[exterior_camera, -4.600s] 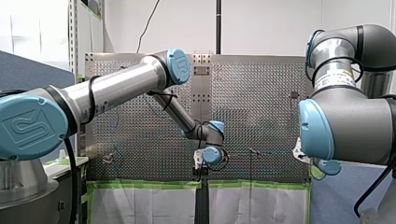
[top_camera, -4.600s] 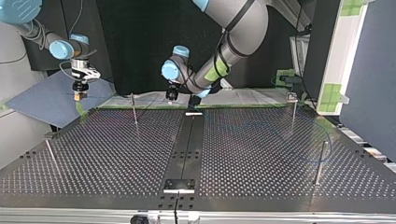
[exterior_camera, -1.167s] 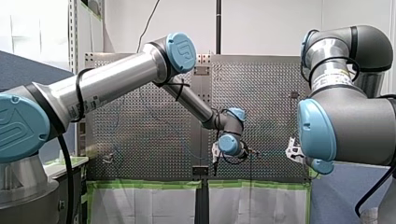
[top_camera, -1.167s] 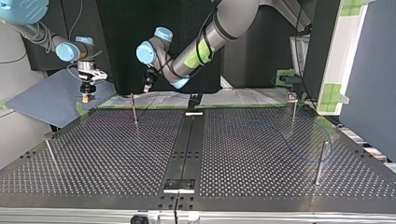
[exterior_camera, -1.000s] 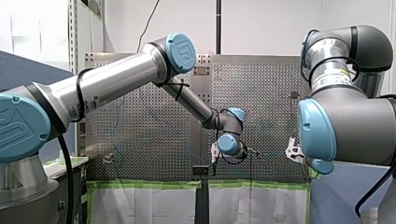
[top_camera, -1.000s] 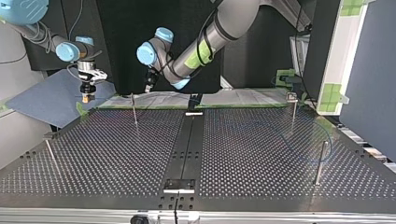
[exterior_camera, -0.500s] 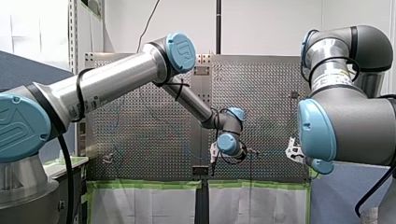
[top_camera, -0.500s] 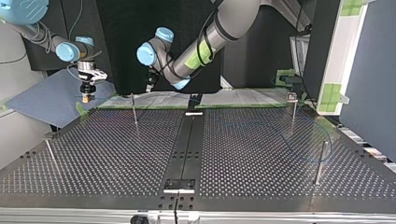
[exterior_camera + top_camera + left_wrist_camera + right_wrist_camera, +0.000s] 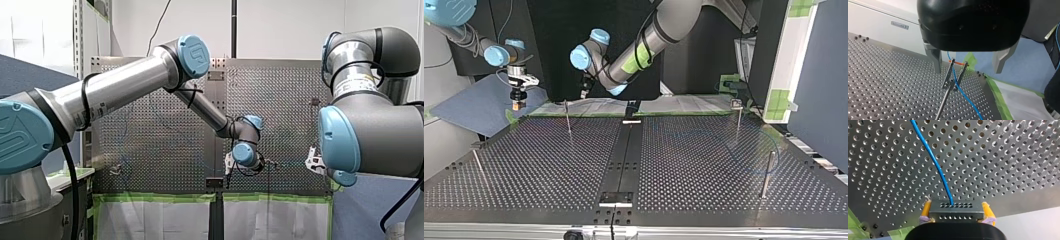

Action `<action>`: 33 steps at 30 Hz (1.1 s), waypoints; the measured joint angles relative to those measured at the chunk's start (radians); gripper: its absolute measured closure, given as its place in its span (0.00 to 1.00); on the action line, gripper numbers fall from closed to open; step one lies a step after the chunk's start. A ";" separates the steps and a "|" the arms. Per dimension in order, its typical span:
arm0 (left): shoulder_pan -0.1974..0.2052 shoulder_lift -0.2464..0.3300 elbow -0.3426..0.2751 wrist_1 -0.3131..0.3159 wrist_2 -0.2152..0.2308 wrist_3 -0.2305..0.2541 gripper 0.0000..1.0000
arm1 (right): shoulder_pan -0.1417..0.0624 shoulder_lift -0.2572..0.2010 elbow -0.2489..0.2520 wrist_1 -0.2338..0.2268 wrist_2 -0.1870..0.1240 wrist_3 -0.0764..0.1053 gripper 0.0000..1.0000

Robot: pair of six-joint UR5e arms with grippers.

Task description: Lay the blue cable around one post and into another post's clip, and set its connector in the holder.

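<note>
In the right wrist view my right gripper (image 9: 956, 216), with yellow pads, is shut on the grey connector (image 9: 956, 208). The blue cable (image 9: 933, 157) runs from the connector out over the perforated table. In the left wrist view my left gripper (image 9: 967, 71) is open above a post's forked clip (image 9: 953, 75), and the blue cable (image 9: 965, 96) passes through the fork. In the top view my left gripper (image 9: 584, 93) hovers just behind that post (image 9: 567, 117). My right gripper (image 9: 517, 104) hangs off the table's far left corner. A faint cable loop (image 9: 751, 150) curves near the right posts.
Other posts stand at the top view's right (image 9: 738, 120), (image 9: 767, 175) and at its left edge (image 9: 479, 167). A black strip (image 9: 624, 160) runs down the table's middle with a plate (image 9: 616, 197) at its near end. Green tape (image 9: 995, 92) lines the table's edge.
Over several seconds my left arm swung from the table's middle to the post at the top view's left. In the last second both arms hardly moved.
</note>
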 joint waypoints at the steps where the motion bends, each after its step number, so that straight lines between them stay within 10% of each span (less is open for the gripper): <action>1: 0.000 0.000 0.000 -0.002 0.000 0.000 0.00 | 0.001 0.000 0.000 0.000 0.000 0.000 1.00; 12: -0.005 0.015 -0.016 -0.024 -0.003 0.003 0.00 | 0.004 0.000 0.000 -0.001 0.000 0.000 1.00; 33: 0.044 0.205 -0.206 0.160 -0.002 -0.057 0.00 | 0.010 0.000 0.000 0.002 0.000 0.000 1.00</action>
